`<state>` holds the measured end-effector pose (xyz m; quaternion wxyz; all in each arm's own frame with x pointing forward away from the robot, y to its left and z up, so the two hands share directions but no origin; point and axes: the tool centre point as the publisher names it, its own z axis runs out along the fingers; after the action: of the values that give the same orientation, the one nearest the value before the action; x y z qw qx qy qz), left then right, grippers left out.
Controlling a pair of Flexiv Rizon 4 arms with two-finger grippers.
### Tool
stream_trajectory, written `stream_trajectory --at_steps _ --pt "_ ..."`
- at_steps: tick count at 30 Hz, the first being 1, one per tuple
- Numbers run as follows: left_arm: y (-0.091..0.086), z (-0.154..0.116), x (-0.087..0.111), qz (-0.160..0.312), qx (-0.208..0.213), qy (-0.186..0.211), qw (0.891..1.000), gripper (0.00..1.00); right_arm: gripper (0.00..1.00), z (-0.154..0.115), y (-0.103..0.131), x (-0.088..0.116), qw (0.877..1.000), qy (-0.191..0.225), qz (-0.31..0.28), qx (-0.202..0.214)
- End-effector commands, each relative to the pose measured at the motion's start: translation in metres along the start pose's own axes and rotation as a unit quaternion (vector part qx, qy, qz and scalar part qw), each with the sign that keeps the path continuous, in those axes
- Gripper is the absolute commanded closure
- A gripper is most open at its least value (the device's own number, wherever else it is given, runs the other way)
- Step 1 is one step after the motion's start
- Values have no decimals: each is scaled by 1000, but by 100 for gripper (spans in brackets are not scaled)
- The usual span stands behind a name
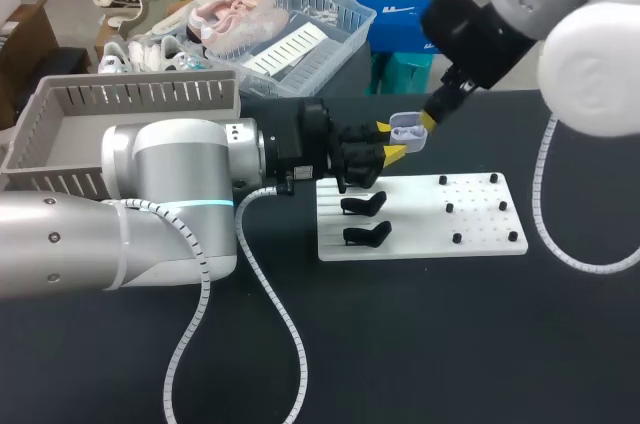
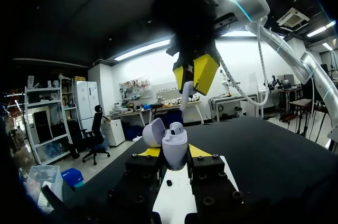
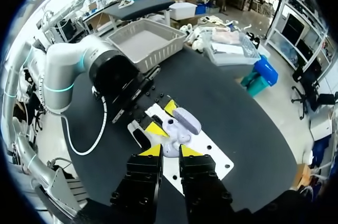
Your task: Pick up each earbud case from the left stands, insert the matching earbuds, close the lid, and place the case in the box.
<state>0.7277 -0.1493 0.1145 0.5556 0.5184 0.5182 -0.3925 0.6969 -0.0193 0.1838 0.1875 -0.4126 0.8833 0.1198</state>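
Observation:
My left gripper (image 1: 391, 142) is shut on an open lavender earbud case (image 1: 405, 129), held above the white board (image 1: 420, 234). In the left wrist view the case (image 2: 174, 147) stands between the fingers with its lid (image 2: 153, 131) tipped back and one white earbud (image 2: 177, 128) seated inside. My right gripper (image 2: 194, 76) hangs just above the case, shut on a second white earbud (image 2: 185, 97). In the right wrist view the case (image 3: 182, 123) lies just ahead of the right gripper (image 3: 170, 151). Two empty black stands (image 1: 365, 206) (image 1: 367, 234) sit on the board's left part.
Several small black pegs (image 1: 480, 209) dot the right half of the board. A grey slotted basket (image 1: 60, 134) stands at the table's far left, behind my left arm. Dark tabletop (image 1: 450, 344) stretches in front of the board.

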Motion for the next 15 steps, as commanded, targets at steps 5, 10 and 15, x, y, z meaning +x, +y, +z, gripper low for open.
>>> stream_trajectory --at_steps 5,10,15 --pt "-1 0 0 1 -3 -1 1000 100 100 14 -13 -12 1000 11 -2 -18" --pt "-1 0 0 1 -3 -1 1000 100 100 17 -14 -15 1000 14 -7 -26" --pt "-1 0 0 1 -3 -1 1000 100 100 19 -11 -18 999 20 -16 -27"
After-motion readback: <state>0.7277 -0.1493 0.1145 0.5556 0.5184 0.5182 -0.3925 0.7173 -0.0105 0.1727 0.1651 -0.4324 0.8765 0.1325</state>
